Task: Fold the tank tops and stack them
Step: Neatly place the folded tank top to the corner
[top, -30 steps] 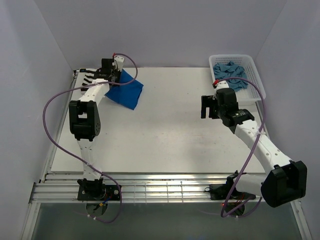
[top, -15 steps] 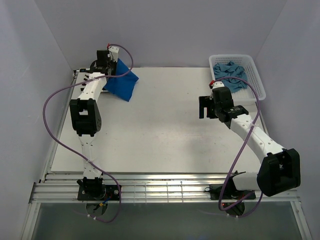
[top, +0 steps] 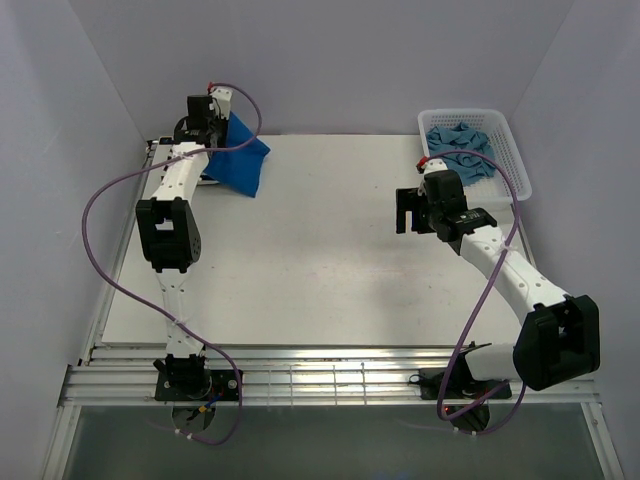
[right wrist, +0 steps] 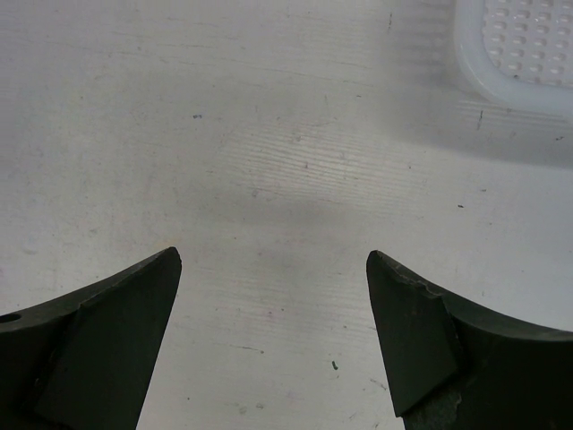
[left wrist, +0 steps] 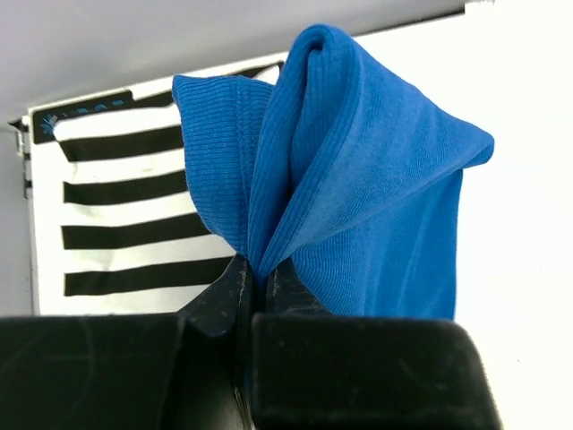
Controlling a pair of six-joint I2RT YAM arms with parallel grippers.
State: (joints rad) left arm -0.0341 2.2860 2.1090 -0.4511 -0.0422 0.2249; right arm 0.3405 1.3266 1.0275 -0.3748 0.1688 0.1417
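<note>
My left gripper is at the table's far left corner, shut on the royal blue tank top, which hangs folded from the jaws. In the left wrist view the blue top is pinched between the closed jaws, with the striped tank top lying flat on the table behind it. In the top view the striped top is mostly hidden behind the arm and the blue cloth. The teal-blue tank top lies crumpled in the basket. My right gripper is open and empty over bare table right of centre.
The white lattice basket stands at the far right corner; its corner shows in the right wrist view. White walls close in the table on three sides. A purple cable loops off each arm.
My left gripper has carried the blue top up and further to the far left corner, over the striped top. My right arm has swung slightly towards the back.
</note>
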